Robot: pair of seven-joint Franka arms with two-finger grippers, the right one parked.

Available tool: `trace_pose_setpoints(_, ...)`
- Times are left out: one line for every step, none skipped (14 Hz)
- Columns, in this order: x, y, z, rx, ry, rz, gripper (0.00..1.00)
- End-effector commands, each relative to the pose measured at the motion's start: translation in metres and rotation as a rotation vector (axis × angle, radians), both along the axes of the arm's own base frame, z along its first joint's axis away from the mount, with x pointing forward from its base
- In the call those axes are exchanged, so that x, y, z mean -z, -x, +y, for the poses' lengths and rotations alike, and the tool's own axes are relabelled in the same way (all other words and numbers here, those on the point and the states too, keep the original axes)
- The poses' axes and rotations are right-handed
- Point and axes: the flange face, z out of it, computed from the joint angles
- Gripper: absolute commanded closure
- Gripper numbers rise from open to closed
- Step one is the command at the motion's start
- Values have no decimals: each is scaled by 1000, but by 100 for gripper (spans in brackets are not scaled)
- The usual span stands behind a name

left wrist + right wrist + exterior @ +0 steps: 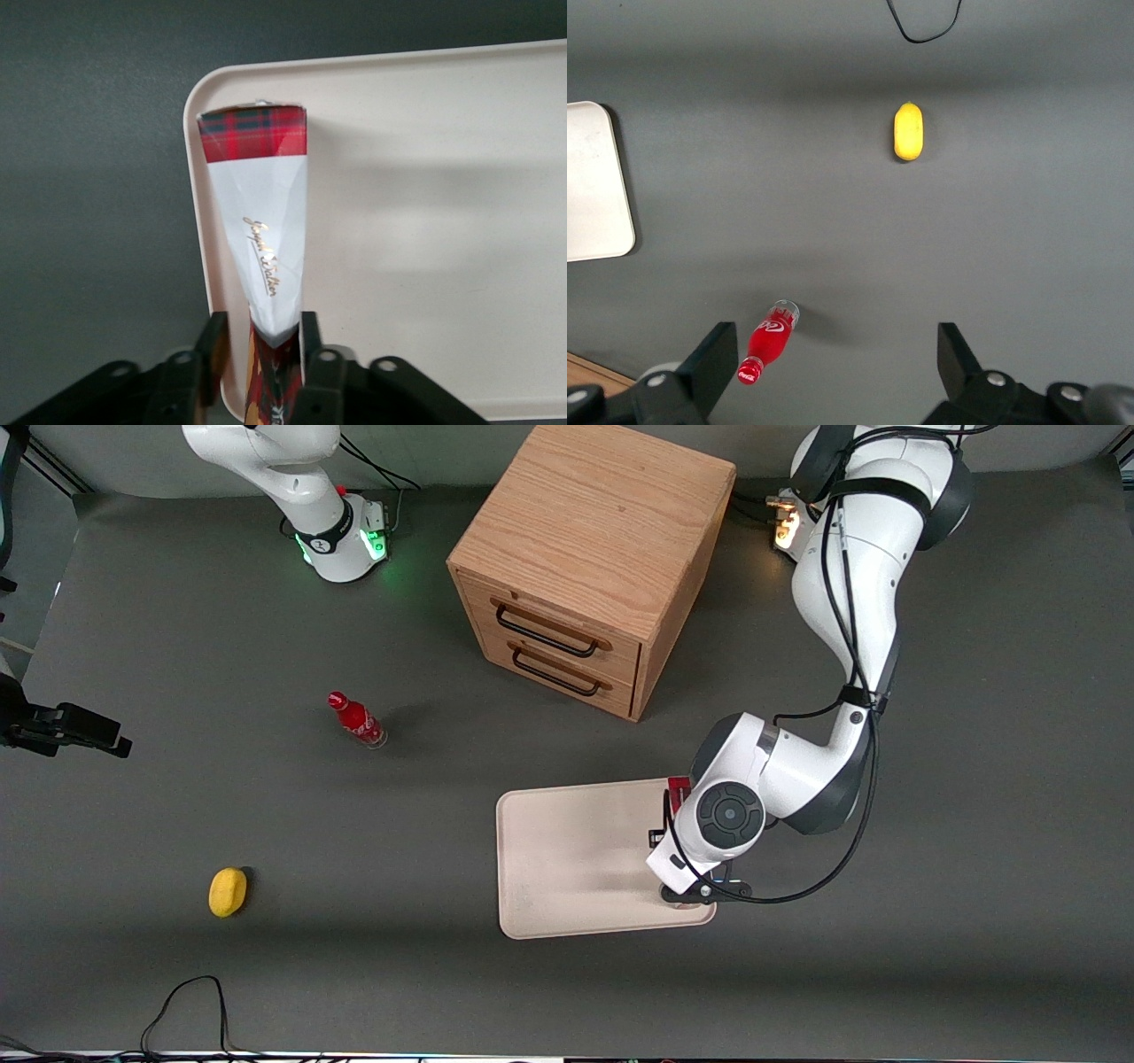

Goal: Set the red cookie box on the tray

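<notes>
The red cookie box (257, 212) stands on edge, a narrow white face with a tartan end turned to the left wrist camera. It rests on the cream tray (425, 177), along the rim at the working arm's end. Between my left gripper (261, 341) fingers sits its middle, touching one finger (309, 341). A thin gap shows beside the other finger (213, 345), so the gripper is open. In the front view the gripper (680, 850) hovers over the tray (567, 859). There only a red end of the box (679, 788) shows past the wrist.
A wooden two-drawer cabinet (589, 558) stands farther from the front camera than the tray. A small red bottle (356, 720) and a yellow lemon-like object (227, 891) lie toward the parked arm's end. A black cable (186, 1001) loops near the table's front edge.
</notes>
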Motion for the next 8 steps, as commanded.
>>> trace_pose_setpoints(-33, 9, 4, 10, -45, 9, 0)
trace_pose_setpoints(-57, 13, 9, 10, -64, 18, 0)
trace_pose_setpoints(-88, 18, 15, 13, -76, 30, 0)
trace_pose_setpoints(-121, 27, 19, 15, -83, 38, 0)
trace_pose_setpoints(-154, 36, 23, 14, -89, 34, 0)
trace_pose_setpoints(-183, 45, 27, 13, -89, 29, 0)
trace_pose_setpoints(-208, 55, 31, 13, -93, 31, 0)
trace_pose_setpoints(-233, 63, 36, 11, -90, 22, 0)
